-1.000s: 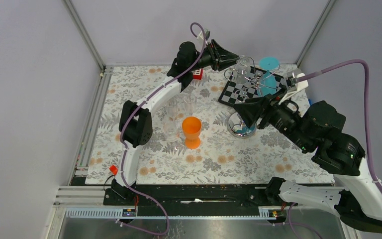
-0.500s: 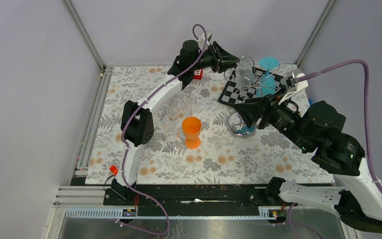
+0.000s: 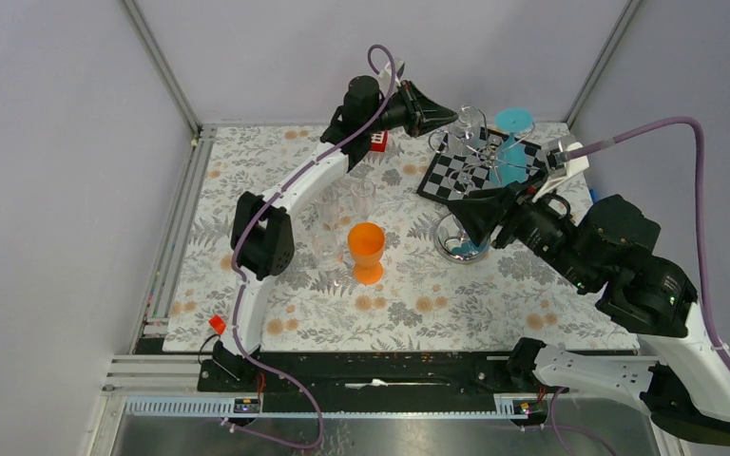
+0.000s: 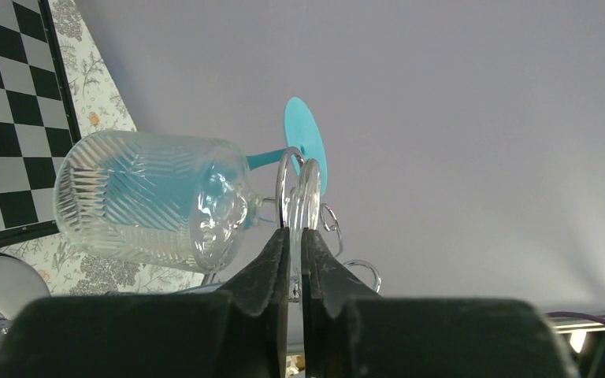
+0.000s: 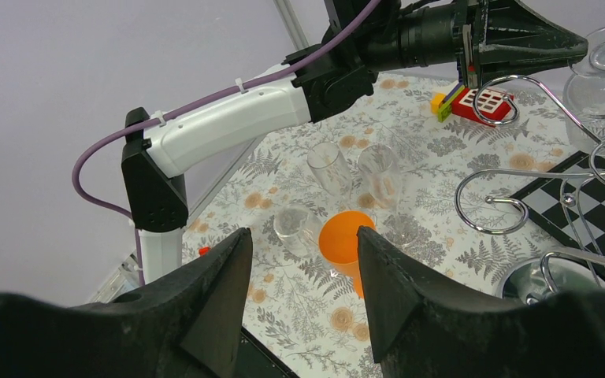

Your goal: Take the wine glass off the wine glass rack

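A clear ribbed wine glass (image 4: 150, 201) hangs upside down from the top of the chrome wine glass rack (image 3: 483, 160), at the back of the table over the checkered board. My left gripper (image 4: 295, 230) reaches in from the left, shut on the thin edge of that glass's foot (image 4: 309, 193). From above, the left gripper (image 3: 454, 116) touches the wine glass (image 3: 468, 128). A teal wine glass (image 3: 513, 123) hangs on the same rack. My right gripper (image 5: 303, 244) is open and empty, hovering by the rack's round base (image 3: 456, 247); the rack's wire curls (image 5: 488, 209) show to its right.
An orange cup (image 3: 367, 249) stands mid-table with clear glasses (image 3: 328, 249) around it. A checkered board (image 3: 451, 173) lies under the rack. A red block (image 3: 377, 142) sits at the back, near the left arm's wrist.
The left jaws have closed onto the clear glass's foot, and the glass has shifted slightly. The right arm has barely moved.
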{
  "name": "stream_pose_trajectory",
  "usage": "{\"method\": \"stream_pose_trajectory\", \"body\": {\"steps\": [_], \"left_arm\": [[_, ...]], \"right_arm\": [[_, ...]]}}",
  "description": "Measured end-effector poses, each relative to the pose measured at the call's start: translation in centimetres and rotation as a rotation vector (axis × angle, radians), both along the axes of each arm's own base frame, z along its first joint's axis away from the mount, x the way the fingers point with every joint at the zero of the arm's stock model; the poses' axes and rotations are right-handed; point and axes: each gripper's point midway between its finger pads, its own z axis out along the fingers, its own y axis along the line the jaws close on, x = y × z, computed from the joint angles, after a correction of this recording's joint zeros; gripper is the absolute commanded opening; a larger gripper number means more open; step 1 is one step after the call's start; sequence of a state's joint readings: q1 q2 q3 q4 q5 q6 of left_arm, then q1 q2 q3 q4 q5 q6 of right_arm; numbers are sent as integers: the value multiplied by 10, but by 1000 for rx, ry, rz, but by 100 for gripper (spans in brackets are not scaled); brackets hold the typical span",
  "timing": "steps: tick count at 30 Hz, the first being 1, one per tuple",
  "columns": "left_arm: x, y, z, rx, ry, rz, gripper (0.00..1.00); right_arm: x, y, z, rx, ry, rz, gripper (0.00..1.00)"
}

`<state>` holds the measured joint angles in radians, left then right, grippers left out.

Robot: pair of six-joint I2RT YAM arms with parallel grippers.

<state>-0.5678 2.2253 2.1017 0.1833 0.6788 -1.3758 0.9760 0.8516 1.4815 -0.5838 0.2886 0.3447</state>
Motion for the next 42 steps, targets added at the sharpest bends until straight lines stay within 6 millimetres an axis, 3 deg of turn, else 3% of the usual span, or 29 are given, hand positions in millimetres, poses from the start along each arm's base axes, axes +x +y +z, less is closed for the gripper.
{"method": "stream_pose_trajectory", "body": {"steps": [25, 42], "left_arm": [[-4, -2, 7, -41, 34, -11, 0], [-7, -2, 21, -33, -53, 23, 0]], "right_arm": [[-1, -3, 3, 16, -10, -8, 56], [-1, -4, 2, 16, -10, -10, 56]]}}
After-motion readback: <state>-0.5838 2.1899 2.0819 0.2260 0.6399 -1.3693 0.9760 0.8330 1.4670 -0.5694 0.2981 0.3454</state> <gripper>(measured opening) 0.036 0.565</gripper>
